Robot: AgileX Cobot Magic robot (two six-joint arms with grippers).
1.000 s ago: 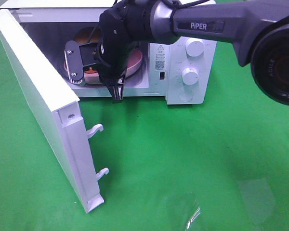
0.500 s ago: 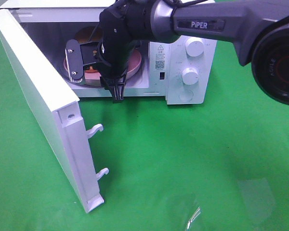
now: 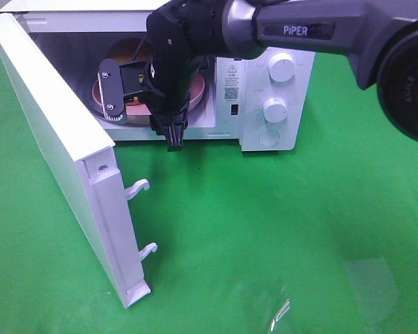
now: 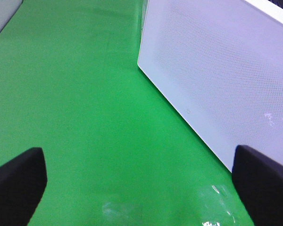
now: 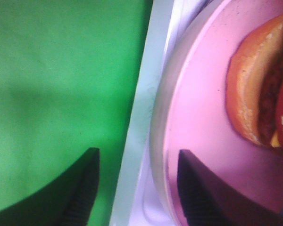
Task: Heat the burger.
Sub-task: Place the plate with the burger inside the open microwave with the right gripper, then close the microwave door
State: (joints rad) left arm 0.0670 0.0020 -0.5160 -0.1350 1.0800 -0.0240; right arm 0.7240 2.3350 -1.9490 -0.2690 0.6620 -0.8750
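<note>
Right gripper (image 5: pixel 137 160) widened since 1 s ago, straddles plate (image 5: pixel 198 117) rim unclamped; I see burger (image 5: pixel 254 89) just beyond in microwave (image 3: pixel 279 132); left gripper (image 4: pixel 139 155) wide, far.

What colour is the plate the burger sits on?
Pink: a plain pale pink plate under the burger. The right wrist view shows it best.

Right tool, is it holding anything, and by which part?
Nothing is held. The right tool stands open astride the rim of the plate, not clamped on it; the burger sits untouched.
</note>
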